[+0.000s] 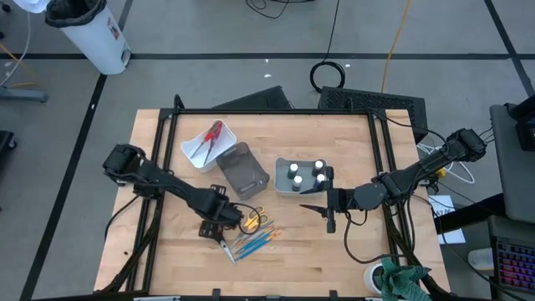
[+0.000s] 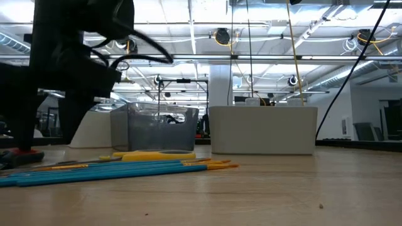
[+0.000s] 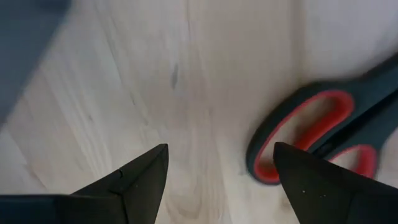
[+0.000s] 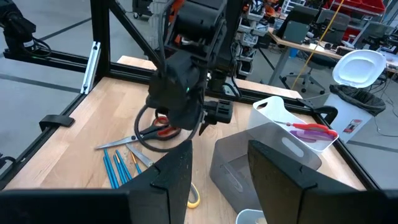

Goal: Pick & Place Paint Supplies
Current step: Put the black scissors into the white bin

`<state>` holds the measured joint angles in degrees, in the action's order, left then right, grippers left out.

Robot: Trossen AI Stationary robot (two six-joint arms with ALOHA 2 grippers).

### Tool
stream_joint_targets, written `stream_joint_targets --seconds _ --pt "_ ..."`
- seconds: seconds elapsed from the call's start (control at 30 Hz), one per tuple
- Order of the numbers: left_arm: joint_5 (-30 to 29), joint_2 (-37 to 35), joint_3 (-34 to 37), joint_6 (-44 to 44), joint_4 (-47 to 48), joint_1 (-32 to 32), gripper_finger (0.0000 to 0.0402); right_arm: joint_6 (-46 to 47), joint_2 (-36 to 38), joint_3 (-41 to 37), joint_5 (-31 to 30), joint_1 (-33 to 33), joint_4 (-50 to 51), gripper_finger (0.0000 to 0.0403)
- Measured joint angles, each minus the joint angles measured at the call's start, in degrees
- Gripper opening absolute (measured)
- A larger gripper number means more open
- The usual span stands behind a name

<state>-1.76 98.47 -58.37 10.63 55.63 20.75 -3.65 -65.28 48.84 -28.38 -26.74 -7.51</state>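
Left gripper [image 3: 221,177] low over the table, fingers spread wide, nothing held. Red-handled scissors [image 3: 323,134] lie just off to one side of its gap, blades running away from it. Right gripper [image 1: 328,211] idles half-open, empty, near the bottle bin [image 1: 284,177]

No text, label, brand, number or sign can be read in any view.
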Motion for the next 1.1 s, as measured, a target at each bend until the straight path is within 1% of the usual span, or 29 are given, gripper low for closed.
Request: stream_joint_targets --seconds 0.13,0.27,0.37,0.5,0.57,0.6,0.63,0.7,0.87,0.9,1.0,1.1 --pt "-0.3 0.7 0.0 0.0 2.2 0.0 0.0296 0.0 0.0 0.0 0.0 0.0 0.0 0.0146" --pt "-4.5 0.5 0.0 0.0 4.2 0.0 0.0296 0.0 0.0 0.0 0.0 0.0 0.0 0.0146" --pt "-9.8 0.4 0.0 0.1 8.4 0.0 0.0296 0.0 0.0 0.0 0.0 0.0 0.0 0.0146" --pt "-20.3 0.4 0.0 1.5 13.0 -0.1 0.0296 0.0 0.0 0.0 0.0 0.0 0.0 0.0146" --pt "-24.4 0.4 0.0 4.9 13.5 -0.2 0.0296 0.0 0.0 0.0 0.0 0.0 0.0 0.0146" --pt "-24.7 0.4 0.0 7.6 13.7 -0.2 0.0296 0.0 0.0 0.0 0.0 0.0 0.0 0.0146" --pt "-24.3 0.4 0.0 10.5 13.9 -0.2 0.0296 0.0 0.0 0.0 0.0 0.0 0.0 0.0146" --pt "-20.9 0.4 0.0 14.9 13.9 -0.2 0.0296 0.0 0.0 0.0 0.0 0.0 0.0 0.0146" --pt "-5.3 0.1 0.0 21.9 14.3 0.1 0.0296 0.1 0.0 0.0 0.0 0.0 0.0 0.0146" --pt "-3.2 -0.4 0.0 22.7 14.2 0.4 0.0296 0.4 0.0 0.0 0.0 0.0 0.0 0.0146" --pt "0.2 -2.7 0.0 25.3 13.1 1.7 0.0296 1.5 0.0 0.0 0.0 0.0 0.0 0.0146" --pt "0.1 -6.0 0.0 28.7 9.9 3.2 0.0296 1.5 0.0 0.0 0.0 0.0 0.0 0.0146"
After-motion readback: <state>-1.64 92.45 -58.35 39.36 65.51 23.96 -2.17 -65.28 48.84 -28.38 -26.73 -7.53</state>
